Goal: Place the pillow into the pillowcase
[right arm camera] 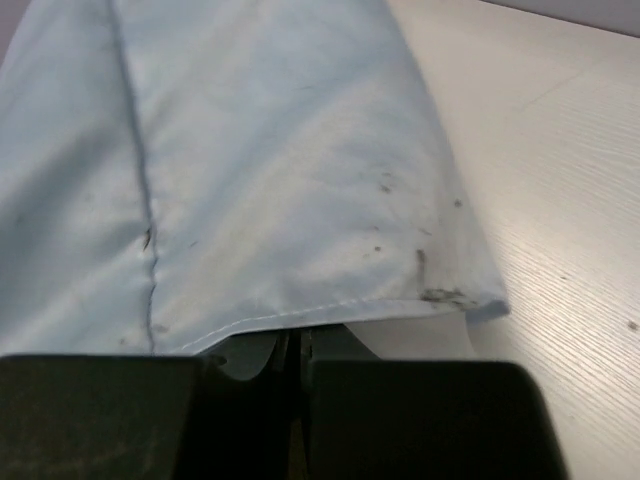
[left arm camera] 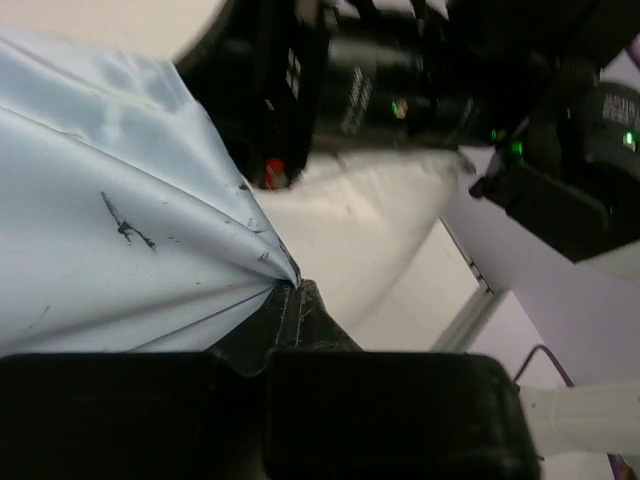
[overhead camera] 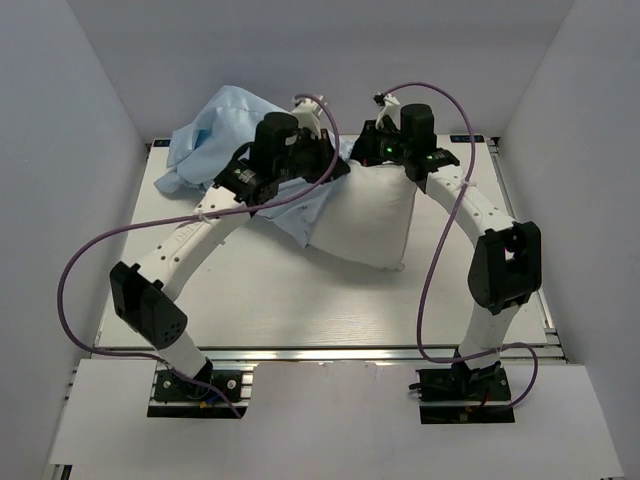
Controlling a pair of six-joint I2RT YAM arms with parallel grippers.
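Both task items lie on the far half of the table (overhead camera: 300, 300). The pillowcase (overhead camera: 225, 130) is bunched at the far left, with one flap running under the left arm toward the pillow (overhead camera: 370, 215). The pillow sits centre-right, its far end up among the wrists.

We judge the step in hand to be opening the mouth over that end. To do it well, we advise spreading the two edges apart and keeping them raised, so that the mouth gapes wider than the pillow's corner before any pull. A slack or twisted edge would likely snag.

The left gripper (left arm camera: 292, 295) is pinched tight on a fold of blue cloth, with puckers radiating from the grip. The right gripper (right arm camera: 297, 345) is clamped on the pillow's end, just under the hem (right arm camera: 300, 315).

We find the cloth thin, creased and seamed, with dark specks (right arm camera: 435, 293) near one corner. White material shows beneath that corner; we take it for the pillow.
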